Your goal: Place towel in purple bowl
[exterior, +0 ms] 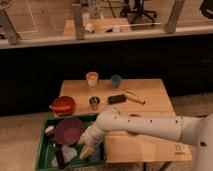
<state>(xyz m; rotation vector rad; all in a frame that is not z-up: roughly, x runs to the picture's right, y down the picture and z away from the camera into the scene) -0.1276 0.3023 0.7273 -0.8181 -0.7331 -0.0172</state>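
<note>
Where the white arm [145, 127] reaches in from the right, the gripper [89, 149] hangs low inside the green tray [42, 150], at its right side. It is partly open. The purple bowl [68, 131] sits upright in the tray's upper half, its hollow showing plain purple. A pale towel [69, 156] lies crumpled on the tray floor below the bowl, just left of the gripper, with a dark object [59, 156] across it. On the table [155, 107] stand a red bowl [63, 105] at the left edge, an orange cup [92, 78], a blue cup [116, 81] and a small metal cup [94, 103], with a banana [135, 96] near them.
</note>
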